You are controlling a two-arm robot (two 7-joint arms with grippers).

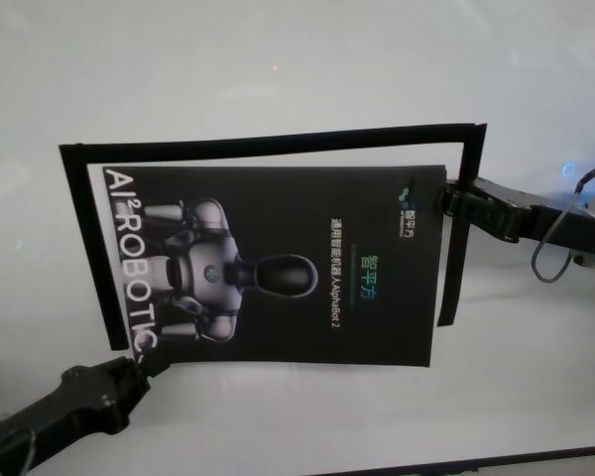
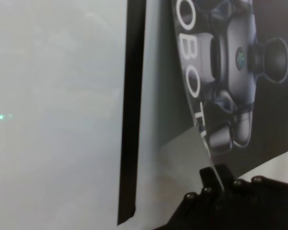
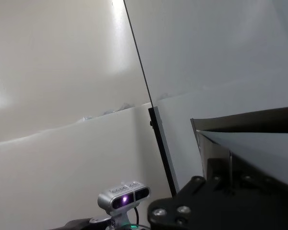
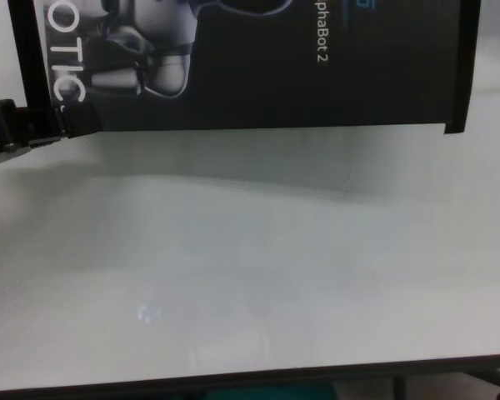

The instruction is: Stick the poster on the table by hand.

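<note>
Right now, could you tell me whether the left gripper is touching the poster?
Touching: left wrist view shows the left gripper pinching the poster edge.

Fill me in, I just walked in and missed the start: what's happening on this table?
The robot is holding a black poster by two opposite corners. The left gripper pinches the near-left corner by the "ROBOTIC" lettering; the right gripper pinches the far-right corner. The sheet is held over the white table, inside a frame of black tape strips running along three sides. The left wrist view shows the edge bowed up off the surface, so it isn't pressed flat yet.
</note>
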